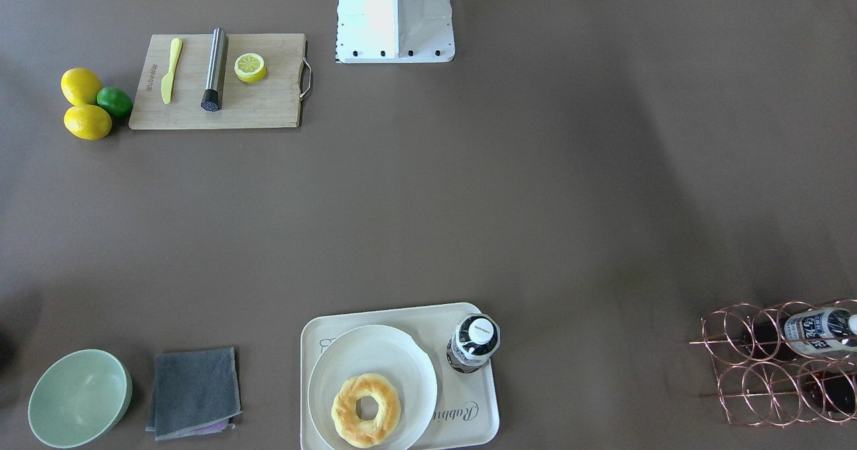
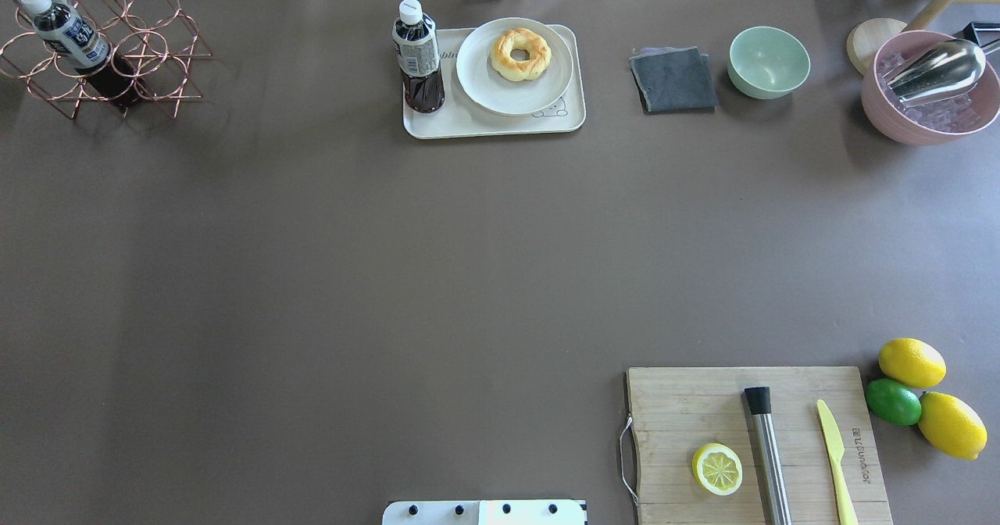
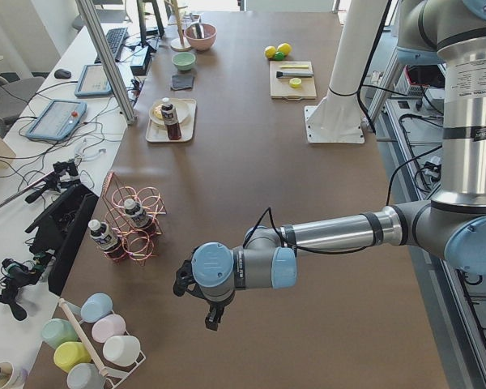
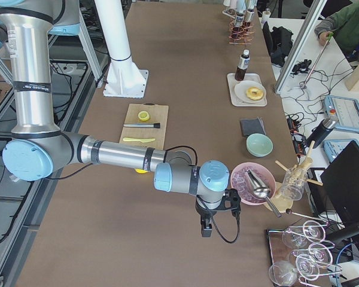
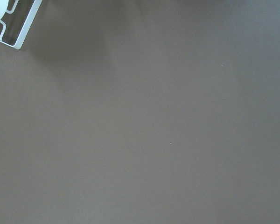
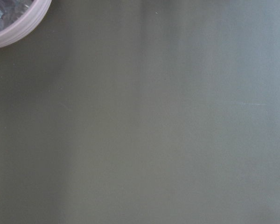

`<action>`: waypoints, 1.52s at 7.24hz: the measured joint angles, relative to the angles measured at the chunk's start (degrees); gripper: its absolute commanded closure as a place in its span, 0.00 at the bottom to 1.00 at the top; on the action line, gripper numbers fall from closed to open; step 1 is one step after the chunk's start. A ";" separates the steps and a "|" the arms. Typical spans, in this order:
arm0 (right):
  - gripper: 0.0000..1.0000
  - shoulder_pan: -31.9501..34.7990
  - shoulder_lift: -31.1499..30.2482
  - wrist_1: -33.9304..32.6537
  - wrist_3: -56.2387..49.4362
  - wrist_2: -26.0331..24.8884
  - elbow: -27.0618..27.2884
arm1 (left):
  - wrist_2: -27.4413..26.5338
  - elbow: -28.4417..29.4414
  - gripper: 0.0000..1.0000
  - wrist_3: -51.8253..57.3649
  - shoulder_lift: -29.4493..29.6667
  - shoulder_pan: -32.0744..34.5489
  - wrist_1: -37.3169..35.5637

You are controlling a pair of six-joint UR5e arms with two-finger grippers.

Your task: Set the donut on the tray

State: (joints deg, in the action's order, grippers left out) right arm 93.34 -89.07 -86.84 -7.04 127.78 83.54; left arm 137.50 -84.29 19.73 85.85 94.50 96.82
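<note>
The donut lies on a white plate on the tray, midway along the bench's far edge; a bottle stands on the tray beside the plate; the left gripper and right gripper hang over opposite bench ends, spread or pressed together I cannot tell; a careless reach might topple the bottle or drag the plate.

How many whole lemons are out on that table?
2. The farther lemon and the nearer lemon lie beside the cutting board, with the lime between them. The lemon half on the board isn't counted. None seem hidden.
</note>
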 measured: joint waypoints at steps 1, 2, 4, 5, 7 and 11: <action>0.00 0.00 -0.02 0.00 0.01 0.01 0.00 | 0.44 1.41 0.01 0.00 0.28 0.50 0.05; 0.00 0.00 -0.04 0.00 0.01 0.01 0.01 | 0.34 1.31 0.02 0.01 0.63 0.68 -0.03; 0.00 0.00 -0.05 0.00 0.01 0.02 0.17 | -0.89 -0.76 0.01 -0.10 1.80 0.73 -1.79; 0.00 0.00 -0.05 0.01 0.01 0.13 0.24 | -1.02 -1.13 0.02 -0.12 2.14 0.73 -3.18; 0.00 0.00 -0.05 0.03 0.01 0.80 0.12 | -0.93 -0.98 0.01 -0.15 1.83 0.76 -4.22; 0.00 0.00 -0.61 0.08 0.01 2.01 0.01 | -0.99 -0.91 0.01 -0.10 1.37 0.84 -4.29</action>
State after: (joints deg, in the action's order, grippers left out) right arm 93.34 -89.69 -86.75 -7.03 129.79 83.55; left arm 136.51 -85.20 19.63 87.23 95.33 92.53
